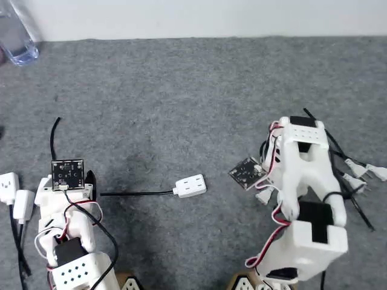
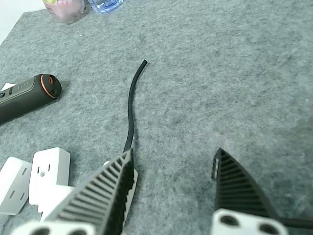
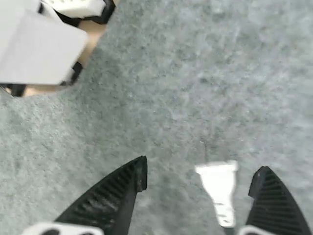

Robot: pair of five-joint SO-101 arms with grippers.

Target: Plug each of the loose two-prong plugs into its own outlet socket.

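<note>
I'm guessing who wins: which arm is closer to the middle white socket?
Right. The white socket lies to the left of the open right gripper; the left gripper is farther off, at the far end of the black cord.

White outlet socket (image 1: 191, 186) on black cord (image 1: 136, 194) lies on grey felt (image 1: 181, 90).

The grey felt tabletop (image 1: 181, 78) carries a white socket (image 1: 191, 186) on a black cord (image 1: 136, 194) near its middle, white blocks (image 1: 15, 194) at its left edge, plugs (image 1: 378, 172) at its right edge, and a clear glass (image 1: 18, 48) in the far left corner.
</note>
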